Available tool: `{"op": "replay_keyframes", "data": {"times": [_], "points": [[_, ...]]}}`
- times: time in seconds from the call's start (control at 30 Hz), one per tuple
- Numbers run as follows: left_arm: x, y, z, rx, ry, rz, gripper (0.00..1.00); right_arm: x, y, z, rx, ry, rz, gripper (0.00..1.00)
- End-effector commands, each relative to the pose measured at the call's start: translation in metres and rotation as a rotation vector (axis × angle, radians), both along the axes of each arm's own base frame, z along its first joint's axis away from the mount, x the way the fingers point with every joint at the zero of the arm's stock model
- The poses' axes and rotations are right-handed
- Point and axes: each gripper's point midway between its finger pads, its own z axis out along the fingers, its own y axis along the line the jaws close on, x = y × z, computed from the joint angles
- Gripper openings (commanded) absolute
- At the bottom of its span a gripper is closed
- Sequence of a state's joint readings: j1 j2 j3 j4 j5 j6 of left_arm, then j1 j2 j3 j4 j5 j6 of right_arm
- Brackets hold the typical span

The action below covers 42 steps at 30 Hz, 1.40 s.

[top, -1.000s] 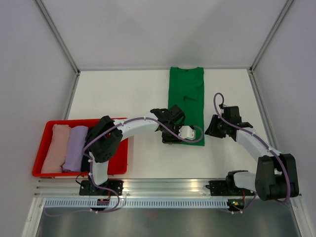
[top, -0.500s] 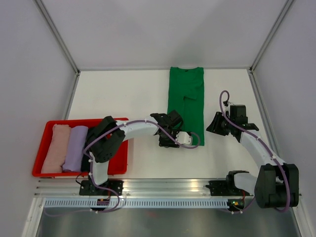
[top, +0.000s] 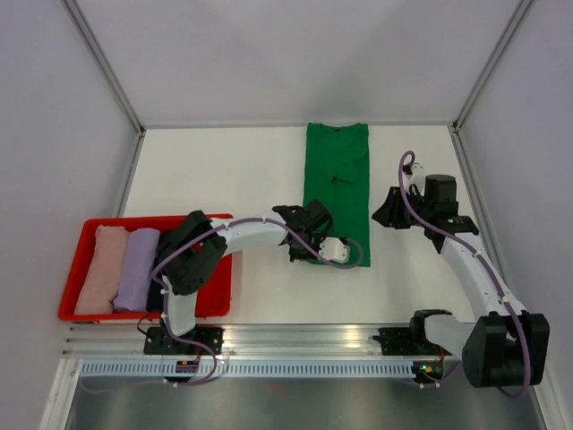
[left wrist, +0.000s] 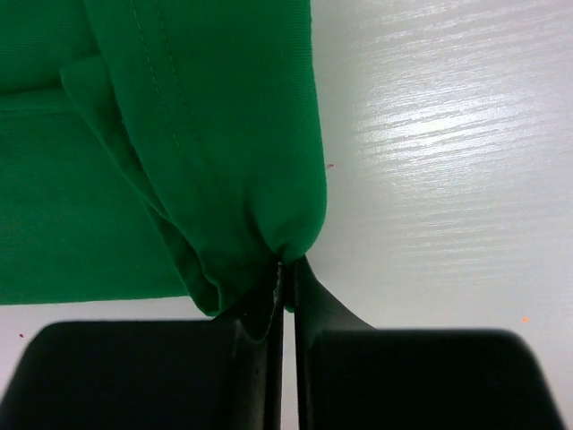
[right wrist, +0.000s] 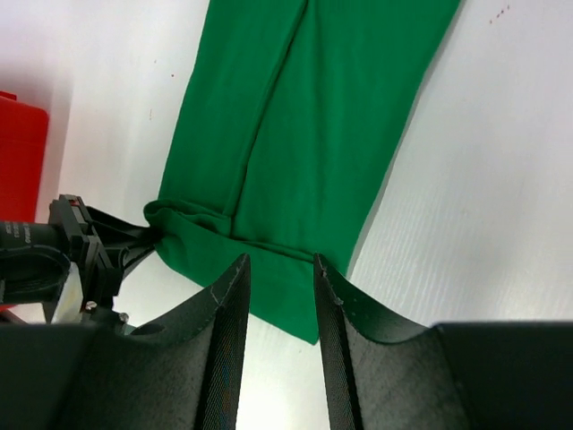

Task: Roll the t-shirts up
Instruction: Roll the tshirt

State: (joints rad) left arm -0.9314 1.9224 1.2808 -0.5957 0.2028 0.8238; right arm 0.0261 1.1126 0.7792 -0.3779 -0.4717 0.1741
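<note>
Pinching the near left hem corner of the green t-shirt [top: 338,179], the left gripper [left wrist: 286,273] has its fingers pressed together on bunched cloth, I'd guess to start the roll. The shirt lies folded in a long strip on the table [top: 224,170]. The right gripper [right wrist: 279,262] hovers beside it, half spread and empty, probably lining up for the other corner. Pink [top: 98,269] and lavender [top: 134,269] rolls sit in the red tray [top: 76,309].

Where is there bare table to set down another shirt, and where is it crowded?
Bare: the wide stretch between red tray and green t-shirt, back to the far wall. Crowded: the shirt's near end, where left gripper pinches its corner and right gripper hovers open.
</note>
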Motion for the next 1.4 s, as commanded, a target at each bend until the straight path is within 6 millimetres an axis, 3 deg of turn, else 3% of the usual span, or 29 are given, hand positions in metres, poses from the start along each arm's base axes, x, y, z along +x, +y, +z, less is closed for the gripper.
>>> {"op": "replay_keyframes", "data": {"times": [0.0, 0.23, 0.3, 0.43, 0.47, 0.6, 0.93, 1.13, 1.37], "points": [[-0.014, 0.005, -0.004, -0.003, 0.082, 0.028, 0.02, -0.003, 0.000, 0.005, -0.051, -0.084, 0.082, 0.41], [-0.025, -0.001, 0.015, -0.102, 0.217, 0.033, 0.02, -0.014, -0.008, 0.001, -0.278, -0.281, 0.253, 0.45], [-0.027, 0.001, 0.017, -0.110, 0.250, 0.037, 0.02, -0.029, 0.000, -0.014, -0.340, -0.270, 0.366, 0.46], [-0.023, 0.004, 0.027, -0.147, 0.275, 0.054, 0.02, -0.068, 0.015, -0.043, -0.555, -0.328, 0.772, 0.46], [-0.021, 0.004, 0.029, -0.152, 0.278, 0.059, 0.02, -0.087, 0.022, -0.055, -0.562, -0.306, 0.876, 0.47], [-0.016, 0.008, 0.034, -0.169, 0.298, 0.084, 0.02, -0.117, 0.033, -0.080, -0.624, -0.352, 1.147, 0.49], [-0.010, 0.009, 0.038, -0.193, 0.345, 0.134, 0.02, -0.119, 0.066, -0.112, -0.777, -0.496, 1.228, 0.51], [-0.008, 0.014, 0.035, -0.181, 0.338, 0.130, 0.02, -0.100, 0.066, -0.111, -0.847, -0.541, 1.115, 0.53], [-0.006, 0.013, 0.034, -0.176, 0.336, 0.120, 0.02, -0.107, 0.061, -0.134, -0.851, -0.436, 1.165, 0.48]]}}
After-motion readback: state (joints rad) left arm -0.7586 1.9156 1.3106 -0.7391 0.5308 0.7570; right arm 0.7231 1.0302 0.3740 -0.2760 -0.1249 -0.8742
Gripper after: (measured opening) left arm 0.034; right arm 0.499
